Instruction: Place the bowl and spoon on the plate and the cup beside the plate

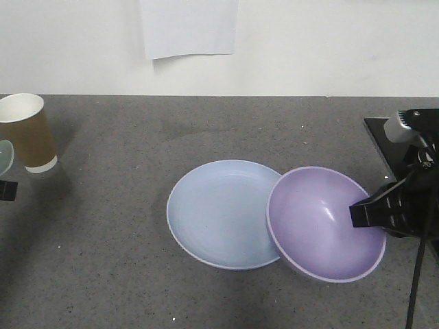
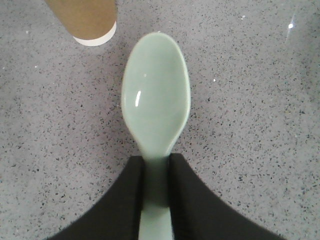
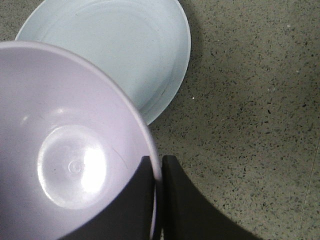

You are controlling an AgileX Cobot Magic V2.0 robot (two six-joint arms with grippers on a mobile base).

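In the front view the bowl (image 1: 322, 223) sits at the lower right, tilted, its left rim overlapping the plate's (image 1: 219, 212) right rim. The right tool (image 1: 358, 212) is clamped on the bowl's right rim. The cup (image 1: 27, 133) stands upright at the far left edge, well apart from the plate, with a wide stretch of bare surface (image 1: 103, 260) between them and more along the bottom. At the top the surface ends against a white wall (image 1: 329, 48) with a paper sheet (image 1: 188, 27) on it. The right wrist view shows that grip closest: one finger inside the bowl's rim, one outside. Only the left wrist view shows the spoon (image 2: 156, 105) clearly, scoop up, its handle pinched in the left tool (image 2: 156, 172), the cup's base near its tip.
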